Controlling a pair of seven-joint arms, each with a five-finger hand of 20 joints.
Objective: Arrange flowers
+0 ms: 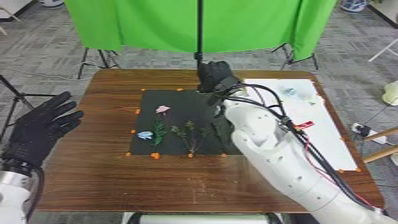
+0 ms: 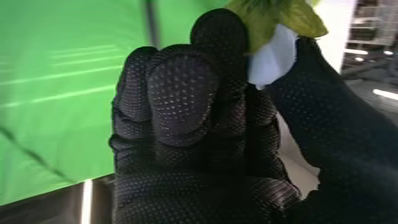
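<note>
Across the near part of the desk, a broad strip of brown wood runs up to the black mat, with orange markers along its edge. Off the desk's left edge, the left hand is open, fingers spread and holding nothing. On the mat, the blue flower is near the left edge, just beside a leafy green stem; thin sprigs lie toward the middle, and the pink flower sits farther up. To the right, the white sheet bears a pale blue flower near its far end. At the mat's far edge, the right hand pinches a yellow-green and white piece between thumb and fingers, the fingers curled closed. Beyond the desk hangs a green curtain.
</note>
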